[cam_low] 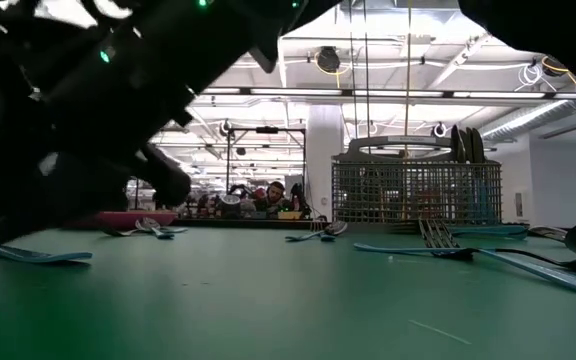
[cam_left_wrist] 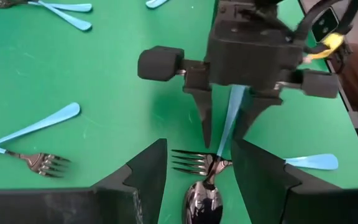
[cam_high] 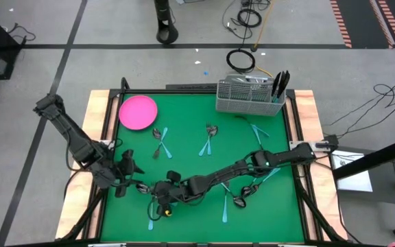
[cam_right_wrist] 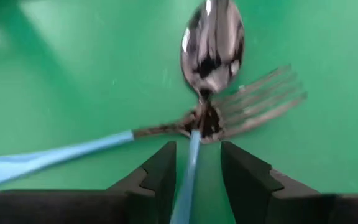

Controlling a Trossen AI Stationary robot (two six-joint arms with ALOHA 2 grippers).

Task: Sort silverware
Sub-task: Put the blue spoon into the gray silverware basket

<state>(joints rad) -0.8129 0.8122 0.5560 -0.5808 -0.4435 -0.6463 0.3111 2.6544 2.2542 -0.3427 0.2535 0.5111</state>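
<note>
A spoon with a light-blue handle lies on the green mat near the table's front, its dark bowl toward my left gripper. A light-blue-handled fork lies across its neck. My right gripper reaches in from the table's right and slants down over the spoon. It is open, one finger on each side of the spoon's handle, with a gap on both sides. My left gripper hovers open at the near left, pointing at the same spoon.
More silverware lies scattered over the mat, such as a fork and pairs near the middle. A pink plate sits at the far left. A wire-mesh caddy with dark utensils stands at the far right.
</note>
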